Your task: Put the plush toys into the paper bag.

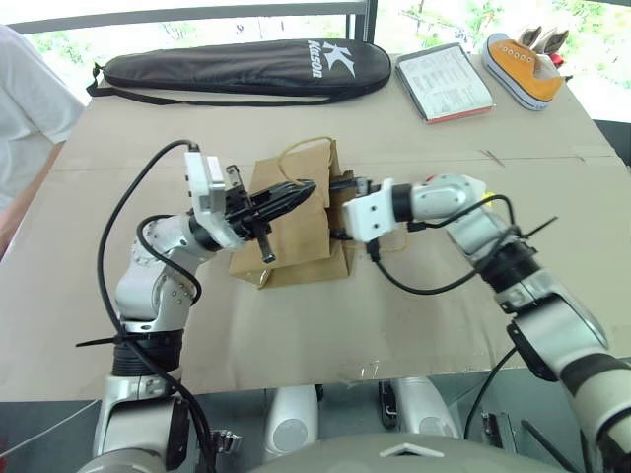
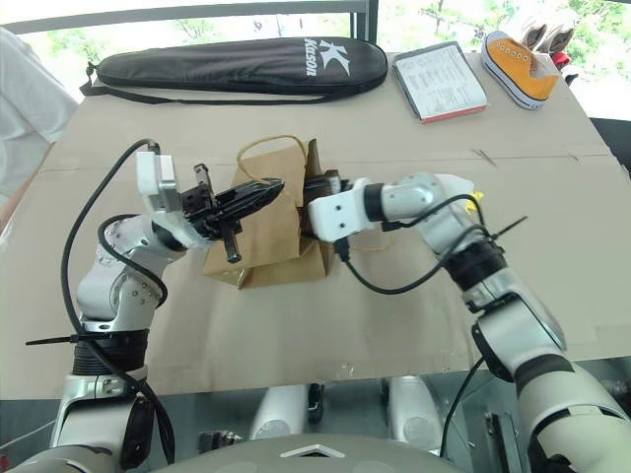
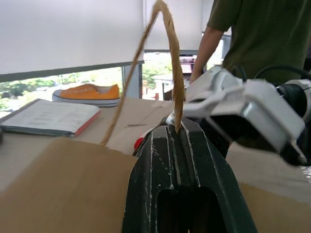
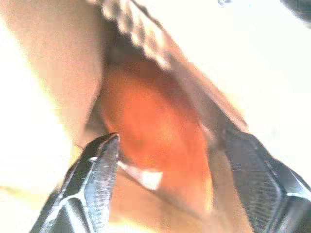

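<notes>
The brown paper bag (image 1: 296, 241) stands in the middle of the table. My left gripper (image 1: 306, 187) is shut on one of its twisted loop handles (image 3: 170, 58) and holds it up. At the bag's mouth on the other side is my right gripper (image 1: 341, 202), open, its fingers (image 4: 97, 170) wide apart and pointing into the bag. Just past them, a rounded orange-brown plush toy (image 4: 155, 116) lies inside the bag, untouched. Behind my right forearm, a red bit (image 1: 431, 180) and a yellow bit of another toy peek out; the rest of it is hidden.
Along the table's far edge lie a long black racket case (image 1: 246, 67), a booklet (image 1: 444, 84) and an orange sneaker (image 1: 523, 71). Cardboard (image 1: 394, 315) covers the table. One person in white (image 1: 25, 108) stands at the left, another in a green shirt (image 3: 262, 34) beyond the table.
</notes>
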`<state>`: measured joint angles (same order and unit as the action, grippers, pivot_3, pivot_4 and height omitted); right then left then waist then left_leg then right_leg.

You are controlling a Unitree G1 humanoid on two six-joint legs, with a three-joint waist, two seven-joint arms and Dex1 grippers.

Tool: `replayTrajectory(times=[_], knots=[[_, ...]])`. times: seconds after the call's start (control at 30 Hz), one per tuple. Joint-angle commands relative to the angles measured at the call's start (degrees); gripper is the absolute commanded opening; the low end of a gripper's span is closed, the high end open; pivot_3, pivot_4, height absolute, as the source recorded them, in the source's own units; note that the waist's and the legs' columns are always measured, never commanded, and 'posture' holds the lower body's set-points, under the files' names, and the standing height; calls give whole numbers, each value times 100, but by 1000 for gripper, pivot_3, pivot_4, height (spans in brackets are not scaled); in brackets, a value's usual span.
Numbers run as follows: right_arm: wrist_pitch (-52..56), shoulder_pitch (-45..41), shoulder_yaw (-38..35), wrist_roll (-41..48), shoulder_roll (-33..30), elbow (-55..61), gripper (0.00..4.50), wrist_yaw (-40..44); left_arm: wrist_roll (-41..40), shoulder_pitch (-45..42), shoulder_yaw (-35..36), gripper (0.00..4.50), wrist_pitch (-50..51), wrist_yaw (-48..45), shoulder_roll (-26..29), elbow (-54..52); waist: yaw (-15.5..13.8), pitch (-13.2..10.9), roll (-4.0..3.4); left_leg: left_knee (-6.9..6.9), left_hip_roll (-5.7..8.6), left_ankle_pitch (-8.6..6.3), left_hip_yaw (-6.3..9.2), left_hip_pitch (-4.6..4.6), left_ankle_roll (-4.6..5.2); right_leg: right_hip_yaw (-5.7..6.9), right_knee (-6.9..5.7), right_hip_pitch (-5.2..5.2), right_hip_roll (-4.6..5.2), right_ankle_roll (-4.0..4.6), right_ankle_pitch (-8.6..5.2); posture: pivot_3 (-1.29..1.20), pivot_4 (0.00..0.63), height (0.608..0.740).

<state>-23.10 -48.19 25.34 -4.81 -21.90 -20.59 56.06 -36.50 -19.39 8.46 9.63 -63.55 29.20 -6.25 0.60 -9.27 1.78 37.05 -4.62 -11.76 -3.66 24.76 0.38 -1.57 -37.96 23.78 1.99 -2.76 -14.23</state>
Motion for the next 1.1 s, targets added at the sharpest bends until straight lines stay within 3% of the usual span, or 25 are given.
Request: replayTrajectory(times=[0.03, 0.2, 0.3, 0.5, 0.7, 0.9, 0.93, 1.03, 1.1], knots=[[547, 254, -482, 367, -348, 965, 3220, 107, 76, 84, 135, 0, -264, 9, 44, -135, 4, 0, 0, 0, 0, 0, -2, -1, 0, -1, 0, 0, 0, 0, 0, 0, 150, 740], [2490, 788, -1294, 1208, -922, 2300, 3220, 110, 141, 127, 176, 0, -391, 107, 17, -12, 1, 0, -1, -1, 0, 0, -1, -1, 0, -1, 0, 0, 0, 0, 0, 0, 150, 740], [3374, 793, -1832, 1454, -1195, 2346, 3220, -128, 173, 90, 158, 0, -443, 140, -8, 49, 1, 0, 0, 1, 0, 0, -3, -2, 0, -3, 0, 0, 0, 1, 0, 0, 150, 740], [4079, 492, -1943, 988, -1508, 979, 3220, -505, 184, 85, 105, 0, -498, 218, -58, 37, 8, 0, 0, 4, 1, 0, -7, -3, 1, -5, 2, -1, 0, 12, -6, 0, 150, 740], [4137, -184, -1663, 537, -1002, -1381, 3220, -766, 208, 117, 94, 0, -521, 259, -71, -8, 50, 0, -1, -2, 0, 0, -10, -5, 1, -13, 1, 3, -5, 0, 0, 0, 150, 740], [3729, -252, -1603, 317, -1038, -1959, 381, -719, 190, 234, 151, 0, -508, 321, -56, -128, 18, -3, -5, -10, 2, 0, -13, 0, 1, -14, 8, 5, -3, -3, 2, 0, 150, 740], [3707, -222, -1615, 311, -1064, -1937, 119, -690, 185, 250, 156, 0, -503, 335, -57, -147, 18, -3, -6, -9, 2, -1, -12, -1, 1, -14, 8, 4, -4, -3, 2, 0, 150, 740], [3590, -25, -1721, 378, -1196, -1655, 36, -574, 132, 317, 175, 0, -453, 393, -66, -237, 1, -3, -6, -8, 2, 0, -10, -2, 1, -13, 7, 4, -4, -3, 2, 0, 150, 740], [3556, 364, -2196, 1183, -1174, -525, 36, -124, 39, 298, 196, 0, -369, 422, -75, -256, -18, -3, -6, -8, 2, -1, -10, -1, 1, -13, 8, 2, -3, -3, 1, 0, 150, 740]])
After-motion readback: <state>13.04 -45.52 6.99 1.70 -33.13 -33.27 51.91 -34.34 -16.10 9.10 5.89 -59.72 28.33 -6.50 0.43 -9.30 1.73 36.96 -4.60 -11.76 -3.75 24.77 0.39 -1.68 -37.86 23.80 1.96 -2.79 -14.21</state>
